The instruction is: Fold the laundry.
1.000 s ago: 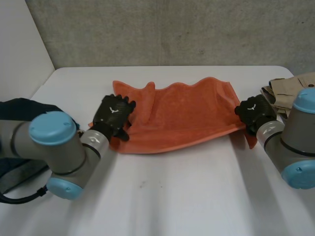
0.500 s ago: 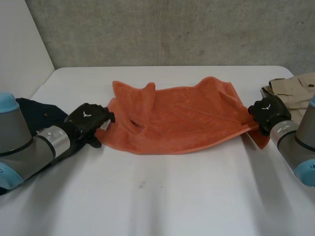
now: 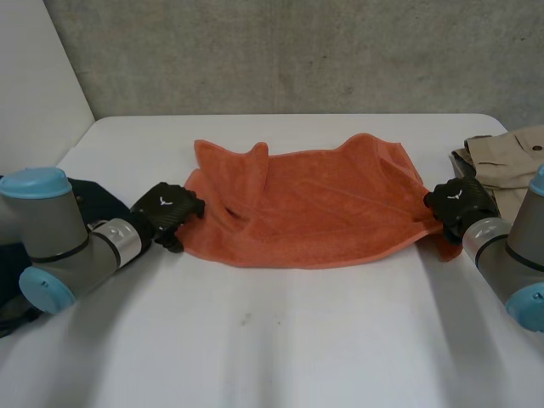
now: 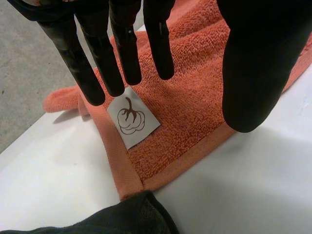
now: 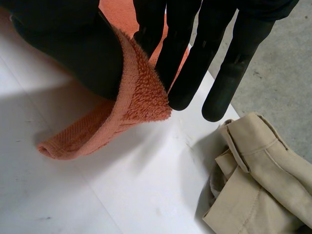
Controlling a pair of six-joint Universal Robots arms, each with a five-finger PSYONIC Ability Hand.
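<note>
While the orange towel (image 3: 306, 212) lies spread but rumpled across the middle of the counter (image 3: 280, 340), we judge that no fold has yet been made. The left hand (image 3: 166, 212) sits at the towel's left corner, its fingers straight and clear of the thumb above the white label (image 4: 132, 116), gripping nothing. The right hand (image 3: 455, 200) pinches the towel's right edge between thumb and fingers. A beige garment (image 3: 501, 157) and a dark garment (image 4: 131, 217) lie crumpled at either side, so we rate the task as barely begun.
</note>
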